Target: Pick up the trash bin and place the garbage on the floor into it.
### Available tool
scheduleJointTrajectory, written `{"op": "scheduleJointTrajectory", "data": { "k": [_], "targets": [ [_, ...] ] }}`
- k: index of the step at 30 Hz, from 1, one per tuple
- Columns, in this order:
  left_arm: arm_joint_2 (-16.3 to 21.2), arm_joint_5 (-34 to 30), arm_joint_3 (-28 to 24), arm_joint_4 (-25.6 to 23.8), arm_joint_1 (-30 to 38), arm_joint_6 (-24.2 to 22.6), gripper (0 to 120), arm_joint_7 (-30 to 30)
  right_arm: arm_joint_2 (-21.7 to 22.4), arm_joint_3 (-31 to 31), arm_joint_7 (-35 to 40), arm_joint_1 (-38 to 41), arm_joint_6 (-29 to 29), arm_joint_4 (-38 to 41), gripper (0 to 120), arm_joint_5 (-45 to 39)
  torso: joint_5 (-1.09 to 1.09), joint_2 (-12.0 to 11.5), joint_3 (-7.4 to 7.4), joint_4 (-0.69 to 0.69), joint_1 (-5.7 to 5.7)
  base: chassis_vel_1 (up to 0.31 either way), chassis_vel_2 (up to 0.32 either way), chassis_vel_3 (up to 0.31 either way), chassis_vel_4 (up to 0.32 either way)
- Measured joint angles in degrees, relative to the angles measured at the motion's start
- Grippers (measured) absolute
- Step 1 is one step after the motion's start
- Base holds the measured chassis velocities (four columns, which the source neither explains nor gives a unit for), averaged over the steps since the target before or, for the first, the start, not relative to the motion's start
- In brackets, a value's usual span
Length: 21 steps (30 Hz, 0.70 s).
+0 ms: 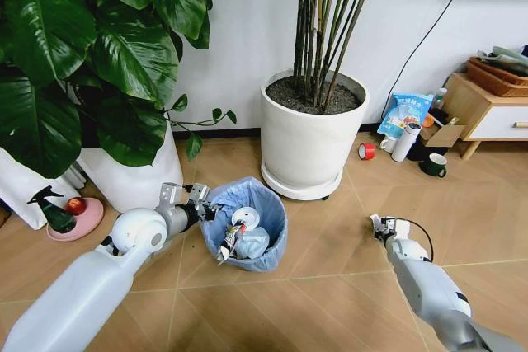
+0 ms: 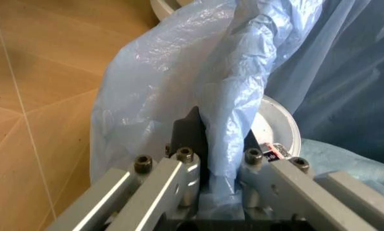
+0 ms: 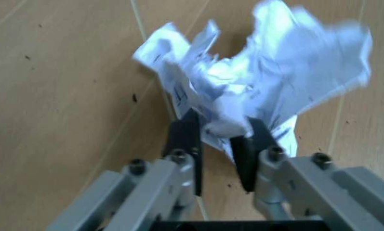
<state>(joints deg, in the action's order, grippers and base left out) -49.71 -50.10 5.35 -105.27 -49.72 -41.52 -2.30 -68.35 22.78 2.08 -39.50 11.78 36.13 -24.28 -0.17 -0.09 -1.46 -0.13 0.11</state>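
Left gripper [image 2: 220, 166] pinches the crinkly blue-bagged rim of the round trash bin [image 1: 245, 222] beside the white pot [image 1: 309, 142] — right gripper [image 3: 220, 147] clamps crumpled white paper [image 3: 262, 82] above the chevron wood floor [image 1: 330, 286]

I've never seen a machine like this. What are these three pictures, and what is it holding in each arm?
It is a wheeled robot with two arms. The wide picture looks down from its head; the other two come from cameras on its wrists. The left gripper has its jaws pinched on the rim of the trash bin, lined with a blue plastic bag, which already holds a white lid and wrappers. The right gripper has its jaws closed on a piece of crumpled white paper, over the wooden floor. Behind stand potted plants in white pots.
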Motion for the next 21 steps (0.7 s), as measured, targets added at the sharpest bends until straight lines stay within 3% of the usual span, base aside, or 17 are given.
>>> {"op": "scheduleJointTrajectory", "data": {
  "k": [5,15,21],
  "targets": [
    [-0.1,0.0,0.0,-0.4,0.0,0.0,2,0.0,0.1,0.6,0.3,-0.5,0.0,0.5,0,0.3,0.0,0.0,0.0,-0.01,0.0,0.0,0.0,0.0,0.0],
    [0.3,0.0,0.3,-1.4,-0.3,0.0,2,-0.1,1.4,2.5,1.0,-2.7,0.0,5.2,0,-0.4,0.0,0.0,0.0,0.01,0.0,0.0,0.0,0.0,0.0],
    [0.3,0.0,0.3,-2.1,-0.5,0.0,2,-0.2,5.5,5.7,1.0,-12.2,1.9,24.1,0,-5.1,0.0,0.0,0.0,-0.03,0.0,0.0,0.0,0.0,0.0]
  ]
}}
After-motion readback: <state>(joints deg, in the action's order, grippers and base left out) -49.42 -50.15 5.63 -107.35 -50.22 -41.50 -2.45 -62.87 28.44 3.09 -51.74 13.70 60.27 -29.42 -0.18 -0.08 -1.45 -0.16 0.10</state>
